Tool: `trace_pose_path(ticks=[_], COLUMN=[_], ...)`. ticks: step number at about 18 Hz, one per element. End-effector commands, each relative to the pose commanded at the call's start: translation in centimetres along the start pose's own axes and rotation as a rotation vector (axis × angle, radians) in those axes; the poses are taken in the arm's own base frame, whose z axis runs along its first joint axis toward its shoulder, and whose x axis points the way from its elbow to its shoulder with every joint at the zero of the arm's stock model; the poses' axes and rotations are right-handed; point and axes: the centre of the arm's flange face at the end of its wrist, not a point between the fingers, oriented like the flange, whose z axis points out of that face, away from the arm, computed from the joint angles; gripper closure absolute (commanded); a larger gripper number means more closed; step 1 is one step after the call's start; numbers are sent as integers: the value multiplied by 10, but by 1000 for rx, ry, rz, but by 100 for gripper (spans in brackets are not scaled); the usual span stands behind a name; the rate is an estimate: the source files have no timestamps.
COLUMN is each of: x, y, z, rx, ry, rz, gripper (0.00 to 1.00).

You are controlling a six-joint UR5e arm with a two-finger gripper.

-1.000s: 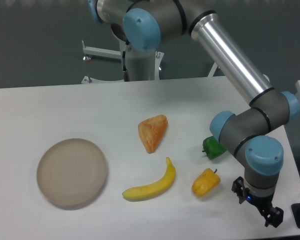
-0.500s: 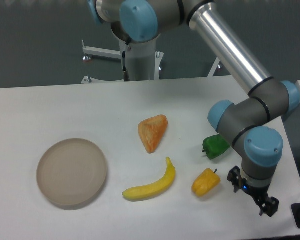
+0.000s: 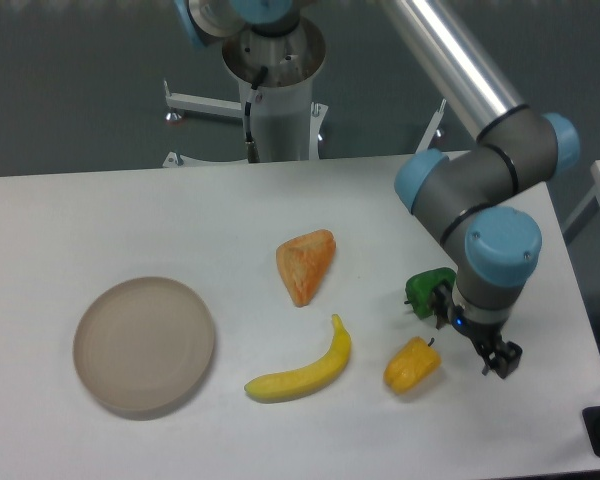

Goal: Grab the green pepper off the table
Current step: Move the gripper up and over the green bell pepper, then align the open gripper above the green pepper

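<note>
The green pepper point(image 3: 427, 291) lies on the white table point(image 3: 130, 220) at the right, partly hidden by the arm's wrist. My gripper point(image 3: 474, 334) hangs just right of and below it, with its fingers spread open and nothing between them. One finger point(image 3: 442, 305) sits close beside the pepper's right side, the other finger point(image 3: 504, 360) points toward the table's front right.
A yellow-orange pepper point(image 3: 411, 364) lies just below the green one, close to the gripper. A banana point(image 3: 302, 371), an orange wedge-shaped piece point(image 3: 305, 264) and a round beige plate point(image 3: 144, 344) lie further left. The table's right edge is near the arm.
The gripper has moved up and to the left, from near the table's front right corner to right beside the green pepper. The objects have not moved.
</note>
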Motion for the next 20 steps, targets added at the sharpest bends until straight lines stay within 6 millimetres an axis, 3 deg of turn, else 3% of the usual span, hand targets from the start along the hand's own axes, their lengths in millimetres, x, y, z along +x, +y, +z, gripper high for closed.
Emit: trace_pose_path(ticks=[7,20], x=[42,45], y=[34,47], z=[20,36], rx=[2,61], ry=[77,88], rz=[36,3], gripper=[0,0])
